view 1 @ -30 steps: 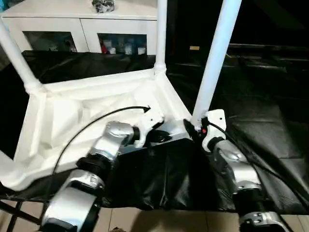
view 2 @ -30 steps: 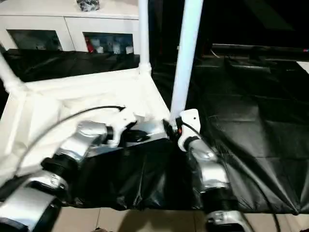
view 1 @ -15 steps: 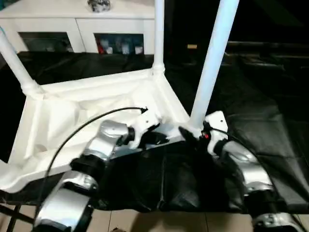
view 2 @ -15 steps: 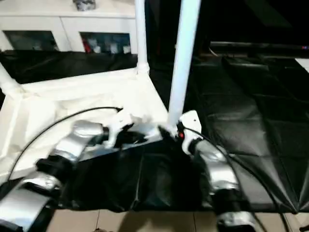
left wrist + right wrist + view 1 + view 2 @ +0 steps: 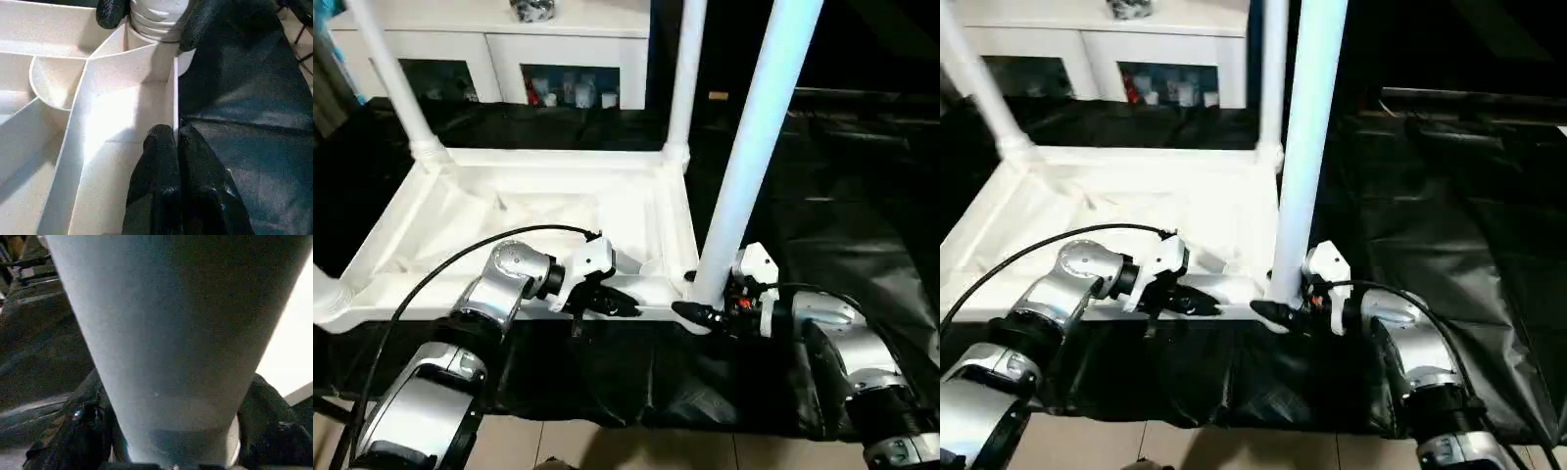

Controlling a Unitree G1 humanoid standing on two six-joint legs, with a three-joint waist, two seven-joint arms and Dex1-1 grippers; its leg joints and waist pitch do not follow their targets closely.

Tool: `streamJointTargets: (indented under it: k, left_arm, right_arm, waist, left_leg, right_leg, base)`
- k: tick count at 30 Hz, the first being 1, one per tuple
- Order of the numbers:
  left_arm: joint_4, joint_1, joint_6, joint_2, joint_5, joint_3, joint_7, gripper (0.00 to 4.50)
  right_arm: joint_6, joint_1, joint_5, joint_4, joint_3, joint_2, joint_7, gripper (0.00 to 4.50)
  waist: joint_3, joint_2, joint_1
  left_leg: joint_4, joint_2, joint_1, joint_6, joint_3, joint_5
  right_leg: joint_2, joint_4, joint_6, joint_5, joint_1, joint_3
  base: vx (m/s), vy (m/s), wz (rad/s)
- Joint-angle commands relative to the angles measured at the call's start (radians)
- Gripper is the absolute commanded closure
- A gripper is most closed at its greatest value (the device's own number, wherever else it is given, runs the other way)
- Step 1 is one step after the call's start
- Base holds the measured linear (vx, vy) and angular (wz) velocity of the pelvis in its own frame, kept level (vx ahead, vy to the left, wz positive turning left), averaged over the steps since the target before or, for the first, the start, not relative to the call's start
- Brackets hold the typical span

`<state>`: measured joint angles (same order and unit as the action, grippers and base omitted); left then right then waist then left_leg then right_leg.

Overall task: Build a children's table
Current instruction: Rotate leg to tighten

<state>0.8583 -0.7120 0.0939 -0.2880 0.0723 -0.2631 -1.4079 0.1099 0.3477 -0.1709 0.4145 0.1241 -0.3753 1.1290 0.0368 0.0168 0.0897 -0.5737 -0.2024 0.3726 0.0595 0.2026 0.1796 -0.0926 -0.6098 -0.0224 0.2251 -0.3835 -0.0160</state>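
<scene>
The near leg (image 5: 754, 157) is clasped at its base by the right claw (image 5: 705, 311); the socket rim beside it is pinched by the closed left claw (image 5: 168, 142). The leg should be kept upright while pressed home.

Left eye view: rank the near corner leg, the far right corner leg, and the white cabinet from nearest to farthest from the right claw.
1. Near corner leg: at the right claw, its fingers either side of the base.
2. Far right corner leg: upright at the tabletop's far corner.
3. White cabinet: behind the work table.
</scene>
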Motion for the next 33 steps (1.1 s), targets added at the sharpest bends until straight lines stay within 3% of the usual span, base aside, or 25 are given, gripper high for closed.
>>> streamJointTargets:
  k: [1, 5, 10, 13, 14, 17, 22, 23, 24, 25, 30, 33]
  left_arm:
    - [0.024, -0.007, 0.004, 0.012, 0.022, -0.035, 0.002, 4.50]
    - [0.037, -0.011, 0.010, 0.013, 0.018, -0.032, 0.001, 4.50]
    - [0.045, -0.010, -0.032, 0.032, 0.006, -0.003, 0.074, 4.50]
    - [0.037, -0.010, -0.083, 0.074, -0.004, 0.028, 0.185, 4.50]
    - [0.037, -0.010, -0.083, 0.074, -0.004, 0.028, 0.185, 4.50]
    - [0.019, -0.004, -0.130, 0.156, 0.011, 0.044, 0.371, 4.50]
    - [-0.004, 0.003, -0.150, 0.221, 0.014, 0.052, 0.474, 4.50]
    - [-0.015, 0.009, -0.158, 0.236, 0.013, 0.050, 0.484, 4.50]
    - [-0.018, 0.012, -0.153, 0.242, 0.012, 0.049, 0.485, 4.50]
    - [-0.018, 0.014, -0.152, 0.244, 0.009, 0.049, 0.478, 4.50]
    - [-0.033, 0.031, -0.140, 0.222, 0.008, 0.044, 0.450, 4.50]
    - [-0.043, 0.043, -0.121, 0.192, -0.003, 0.041, 0.385, 4.50]
  right_arm:
    - [0.008, 0.009, -0.015, -0.033, 0.062, 0.011, 0.063, 1.75]
    - [0.021, 0.002, -0.022, -0.041, 0.061, 0.022, 0.062, 1.79]
    - [0.041, -0.024, -0.032, -0.058, 0.028, 0.073, -0.035, 1.80]
    - [0.027, -0.023, 0.011, -0.009, -0.030, 0.153, -0.275, 1.80]
    - [0.027, -0.023, 0.011, -0.009, -0.030, 0.153, -0.275, 1.80]
    - [0.008, -0.023, 0.086, 0.044, -0.088, 0.270, -0.612, 1.80]
    - [0.026, -0.006, 0.127, 0.072, -0.110, 0.354, -0.802, 1.80]
    - [0.006, 0.002, 0.138, 0.084, -0.111, 0.371, -0.837, 1.45]
    - [-0.016, 0.009, 0.137, 0.090, -0.115, 0.376, -0.844, 1.45]
    - [-0.030, 0.016, 0.129, 0.092, -0.123, 0.377, -0.839, 1.10]
    - [-0.048, 0.031, 0.101, 0.085, -0.127, 0.351, -0.768, 0.82]
    - [-0.030, 0.029, 0.076, 0.060, -0.108, 0.294, -0.642, 0.59]
  waist:
    - [-0.051, -0.012, -0.001]
    - [-0.052, -0.011, 0.001]
    - [-0.048, -0.012, 0.001]
    - [-0.043, -0.012, -0.008]
    - [-0.042, -0.012, -0.011]
    - [-0.040, -0.012, -0.020]
    - [-0.043, -0.012, -0.030]
    - [-0.044, -0.011, -0.029]
    - [-0.044, -0.012, -0.029]
    - [-0.045, -0.011, -0.029]
    - [-0.047, -0.012, -0.029]
    - [-0.047, -0.015, -0.028]
  left_leg:
    - [0.059, -0.029, -0.016, -0.062, -0.009, 0.169]
    - [0.056, -0.028, -0.015, -0.075, -0.008, 0.151]
    - [0.061, -0.029, -0.016, -0.060, -0.009, 0.182]
    - [0.073, -0.029, -0.022, -0.007, -0.014, 0.260]
    - [0.075, -0.029, -0.021, -0.001, -0.015, 0.268]
    - [0.082, -0.027, -0.023, 0.034, -0.019, 0.293]
    - [0.079, -0.023, -0.018, 0.015, -0.017, 0.260]
    - [0.078, -0.021, -0.018, 0.008, -0.017, 0.253]
    - [0.077, -0.022, -0.016, 0.006, -0.017, 0.251]
    - [0.076, -0.021, -0.017, 0.000, -0.016, 0.248]
    - [0.071, -0.019, -0.011, -0.032, -0.015, 0.210]
    - [0.069, -0.019, -0.010, -0.050, -0.016, 0.208]
  right_leg:
    - [-0.039, 0.062, 0.275, -0.009, 0.034, 0.018]
    - [-0.038, 0.058, 0.282, -0.044, 0.035, 0.016]
    - [-0.040, 0.065, 0.275, 0.024, 0.033, 0.017]
    - [-0.044, 0.080, 0.243, 0.182, 0.026, 0.020]
    - [-0.045, 0.082, 0.237, 0.200, 0.025, 0.021]
    - [-0.045, 0.090, 0.194, 0.271, 0.018, 0.024]
    - [-0.039, 0.089, 0.180, 0.208, 0.017, 0.026]
    - [-0.039, 0.090, 0.176, 0.196, 0.020, 0.025]
    - [-0.039, 0.089, 0.175, 0.188, 0.021, 0.025]
    - [-0.038, 0.089, 0.176, 0.176, 0.021, 0.025]
    - [-0.036, 0.081, 0.190, 0.091, 0.029, 0.023]
    - [-0.038, 0.082, 0.195, 0.099, 0.033, 0.022]
  base:
    - [0.000, 0.000, 0.00]
    - [0.000, 0.000, 0.00]
    - [0.000, 0.000, 0.00]
    - [0.000, 0.000, 0.00]
    - [0.000, 0.000, 0.00]
    - [0.000, 0.000, 0.00]
    - [0.000, 0.000, 0.00]
    - [0.000, 0.000, 0.00]
    - [0.000, 0.000, 0.00]
    - [0.000, 0.000, 0.00]
    - [0.000, 0.000, 0.00]
    - [0.000, 0.000, 0.00]
